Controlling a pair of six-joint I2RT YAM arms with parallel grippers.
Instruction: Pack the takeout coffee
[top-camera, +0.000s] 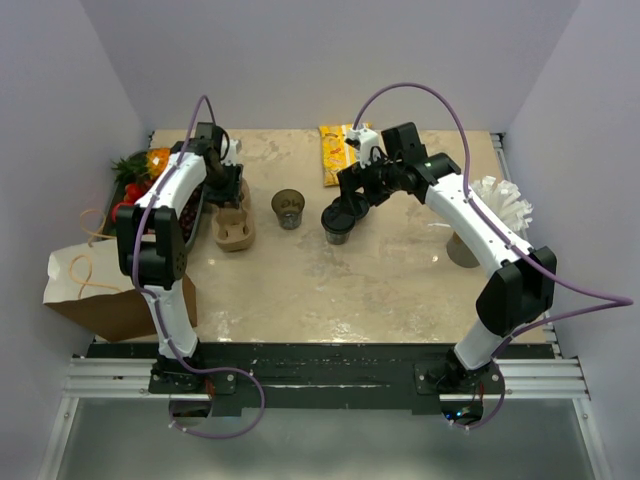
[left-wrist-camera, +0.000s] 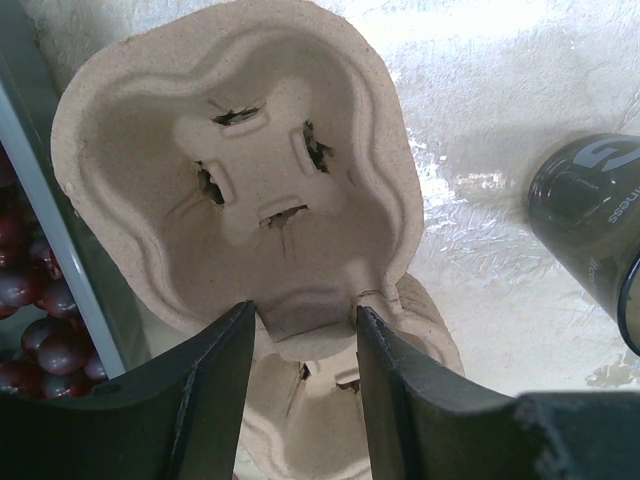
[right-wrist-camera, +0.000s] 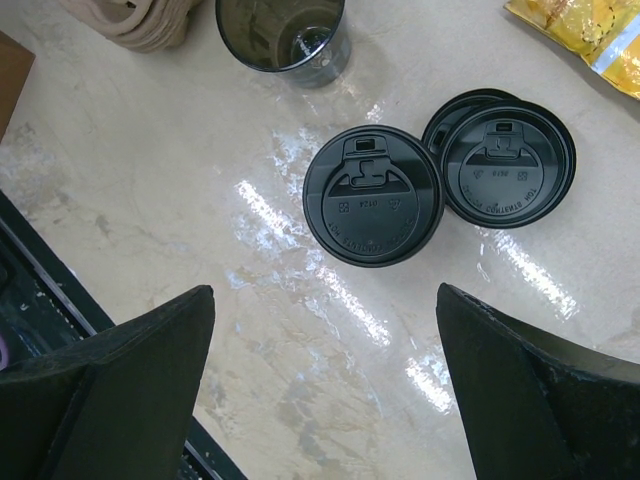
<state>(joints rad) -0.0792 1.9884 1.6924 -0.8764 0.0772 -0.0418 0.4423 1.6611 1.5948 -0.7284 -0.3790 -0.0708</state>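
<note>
A pulp cup carrier (left-wrist-camera: 230, 150) fills the left wrist view, tipped up over a second carrier (left-wrist-camera: 330, 410) beneath it. My left gripper (left-wrist-camera: 303, 315) is part open around the narrow near edge of the upper carrier, one finger on each side. From above, this gripper (top-camera: 228, 190) hangs over the carrier stack (top-camera: 235, 230). A black lidded coffee cup (right-wrist-camera: 373, 195) stands on the table beside a second black lid (right-wrist-camera: 510, 165). An open dark cup (right-wrist-camera: 282, 35) stands further left. My right gripper (right-wrist-camera: 325, 300) is open and empty above the table, short of the lidded cup (top-camera: 338, 222).
A brown paper bag (top-camera: 100, 285) lies at the left table edge. A tray of fruit (top-camera: 150, 185) sits behind it, with dark grapes (left-wrist-camera: 30, 300) close to the carriers. A yellow snack bag (top-camera: 335, 150) lies at the back. White napkins (top-camera: 500, 200) and a brown cup (top-camera: 462, 248) are on the right.
</note>
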